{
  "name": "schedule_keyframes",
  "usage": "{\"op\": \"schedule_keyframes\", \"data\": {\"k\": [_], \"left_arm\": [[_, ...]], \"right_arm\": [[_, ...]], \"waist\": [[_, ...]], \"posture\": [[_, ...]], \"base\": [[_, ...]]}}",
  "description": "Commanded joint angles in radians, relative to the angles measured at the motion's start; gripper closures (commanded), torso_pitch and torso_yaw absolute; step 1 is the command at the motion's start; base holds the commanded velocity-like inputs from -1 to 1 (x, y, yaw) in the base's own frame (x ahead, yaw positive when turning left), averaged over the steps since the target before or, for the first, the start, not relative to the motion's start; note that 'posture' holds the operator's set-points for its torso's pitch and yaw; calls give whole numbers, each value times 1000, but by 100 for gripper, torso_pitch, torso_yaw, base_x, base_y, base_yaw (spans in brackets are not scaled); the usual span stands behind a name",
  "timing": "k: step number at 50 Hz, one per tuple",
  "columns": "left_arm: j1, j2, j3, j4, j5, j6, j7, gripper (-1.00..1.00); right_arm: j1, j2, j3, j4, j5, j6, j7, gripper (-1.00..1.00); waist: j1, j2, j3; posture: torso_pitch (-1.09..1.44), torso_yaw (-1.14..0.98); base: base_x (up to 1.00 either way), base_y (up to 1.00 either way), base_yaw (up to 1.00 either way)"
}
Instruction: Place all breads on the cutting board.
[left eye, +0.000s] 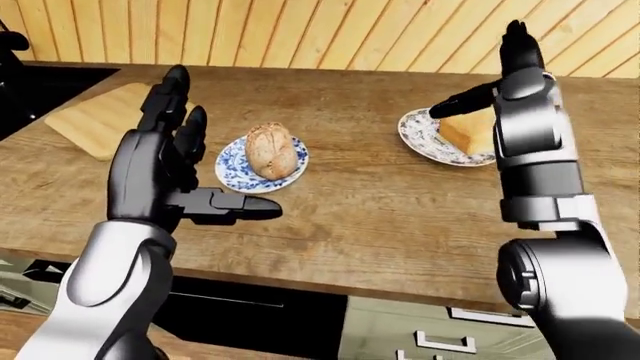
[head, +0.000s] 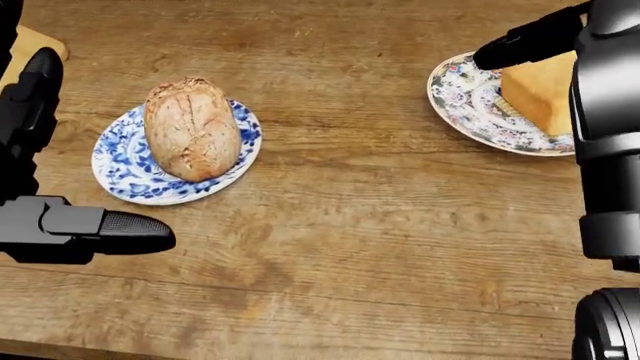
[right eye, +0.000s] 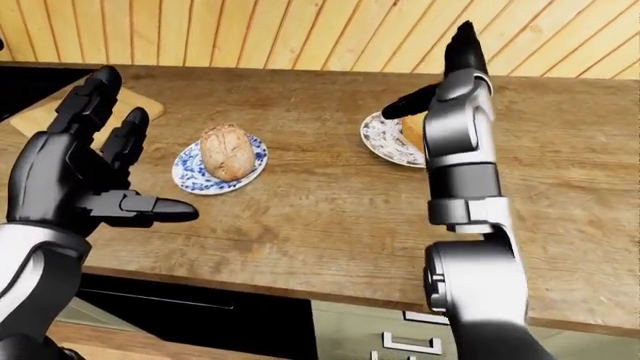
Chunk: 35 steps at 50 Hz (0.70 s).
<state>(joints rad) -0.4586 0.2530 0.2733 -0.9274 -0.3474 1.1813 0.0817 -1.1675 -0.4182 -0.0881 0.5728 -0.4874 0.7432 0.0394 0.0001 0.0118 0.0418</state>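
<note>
Bread loaf (head: 192, 139) beside left hand (left eye: 170, 165)

Wooden counter (left eye: 360, 217), cutting board (left eye: 100, 118), blue plate (head: 130, 176), floral plate (head: 465, 101)

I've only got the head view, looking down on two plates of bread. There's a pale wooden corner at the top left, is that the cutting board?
Observer: Yes. In the left-eye view the cutting board lies flat on the counter, left of the blue plate with the brown loaf, and apart from it.
Operator: Any bread on it?
Observer: None on the part that shows; the fingers of the left hand hide its right end.
Operator: And my right hand? I see only a thumb.
Observer: The right hand is open, fingers pointing up, gripping nothing; its thumb crosses the yellow bread on the flowered plate.
</note>
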Motion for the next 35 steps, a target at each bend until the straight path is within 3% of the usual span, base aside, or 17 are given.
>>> {"op": "schedule_keyframes", "data": {"k": [1,9,15,35], "left_arm": [[-26,7,4,-23,3,-26,5,-100],[-21,3,-1,-13,8,-41,10,-100],[-24,8,6,1,12,-48,5,-100],[-27,22,25,4,-9,-48,20,-100]], "right_arm": [[-65,-14,2,28,-44,-45,11,-100],[-206,-17,15,282,-114,-95,28,-100],[-255,-18,19,401,-142,-101,30,-100],[-254,-30,32,519,-210,-100,13,-100]], "waist": [[-1,-2,-27],[0,-2,-29],[0,0,-29],[2,0,-27]], "posture": [[0,0],[0,0],[0,0],[0,0]], "base": [[0,0,0],[0,0,0],[0,0,0],[0,0,0]]}}
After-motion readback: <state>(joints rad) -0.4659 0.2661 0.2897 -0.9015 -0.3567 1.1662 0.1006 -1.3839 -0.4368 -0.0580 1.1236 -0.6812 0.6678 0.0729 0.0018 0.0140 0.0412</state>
